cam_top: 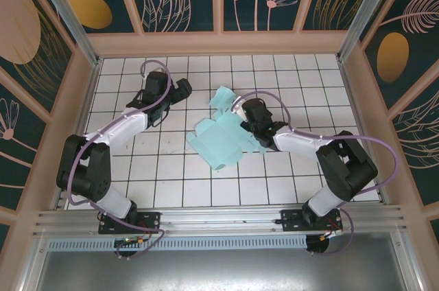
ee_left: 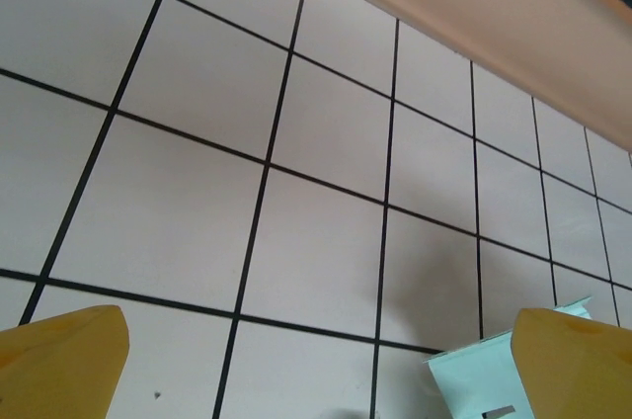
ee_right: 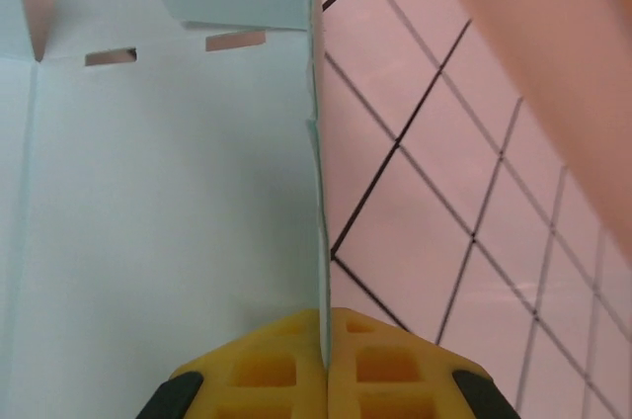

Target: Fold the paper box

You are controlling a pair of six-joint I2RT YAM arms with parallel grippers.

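The right gripper pinches one flap of the paper box, holding it raised (for folding, I think); the left gripper hangs spread nearby.

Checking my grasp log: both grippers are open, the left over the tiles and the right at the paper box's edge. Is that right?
Not quite. The right gripper is shut on the edge of the paper box, card pinched between its yellow pads, as the right wrist view shows. The left gripper is open over the tiles.
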